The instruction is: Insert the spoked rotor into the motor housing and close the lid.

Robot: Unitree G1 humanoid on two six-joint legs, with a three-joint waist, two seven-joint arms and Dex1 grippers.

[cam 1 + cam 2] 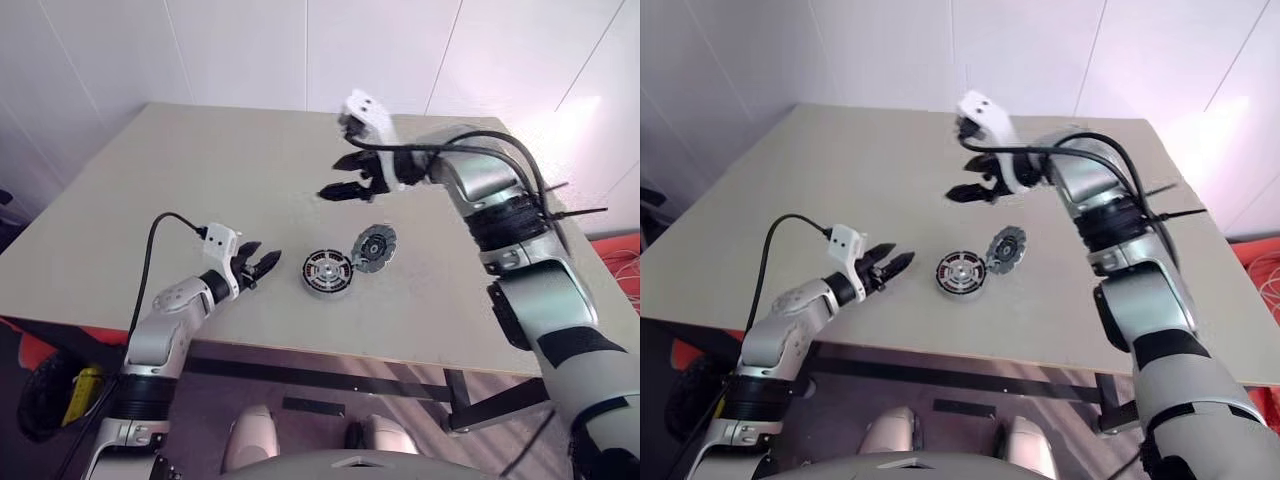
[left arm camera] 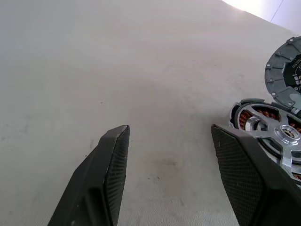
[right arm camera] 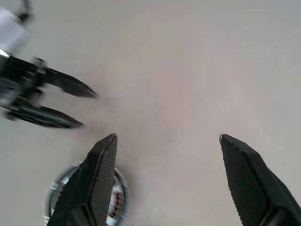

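Observation:
The motor housing point(image 1: 311, 284) stands on the table near its front edge, copper windings showing through the shiny spoked rotor point(image 2: 285, 134) that sits in its top. The grey lid point(image 1: 375, 245) rests tilted against the housing's right side, its dark centre facing up. My left gripper point(image 1: 264, 268) hovers just left of the housing, open and empty, pointing at it. My right gripper point(image 1: 331, 177) is raised above the table behind the housing and lid, open with nothing between its fingers point(image 3: 101, 162). The right wrist view looks down on the housing point(image 3: 84, 200) and the left gripper point(image 3: 70, 106).
The beige table point(image 1: 200, 170) ends in a front edge just below the housing. White wall panels stand behind the table. A black cable runs along my right forearm point(image 1: 480, 140).

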